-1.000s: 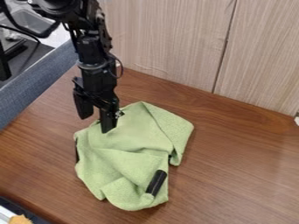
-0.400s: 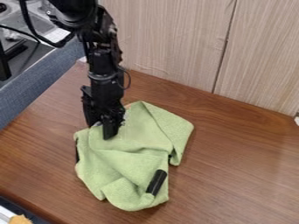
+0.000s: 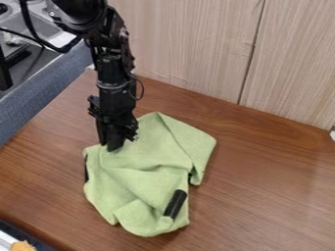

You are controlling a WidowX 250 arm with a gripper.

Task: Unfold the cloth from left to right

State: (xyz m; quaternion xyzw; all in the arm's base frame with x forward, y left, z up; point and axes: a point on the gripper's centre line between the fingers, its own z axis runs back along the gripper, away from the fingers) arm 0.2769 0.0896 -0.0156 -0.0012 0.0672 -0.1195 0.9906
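Note:
The black gripper (image 3: 112, 143) hangs down at the upper left part of the green cloth (image 3: 154, 159), its fingers together, pinching the cloth near its upper left edge. Rumpled and partly folded over, the cloth lies on the wooden table, with creases across its middle and a flap along its right side. A short black cylindrical object (image 3: 175, 204) rests at its lower right part. How much fabric is between the fingertips is hidden.
Behind the wooden table (image 3: 268, 181) stands a pale wood-grain panel (image 3: 190, 44). A blue-grey padded edge (image 3: 39, 95) borders the left, with a sink area beyond. A dark-edged tray corner (image 3: 14, 240) is at the lower left.
From beside the cloth's left edge, the gripper has moved right and lower onto it, then slightly back left. Its fingers have come together on the cloth, whose upper part has shifted slightly left.

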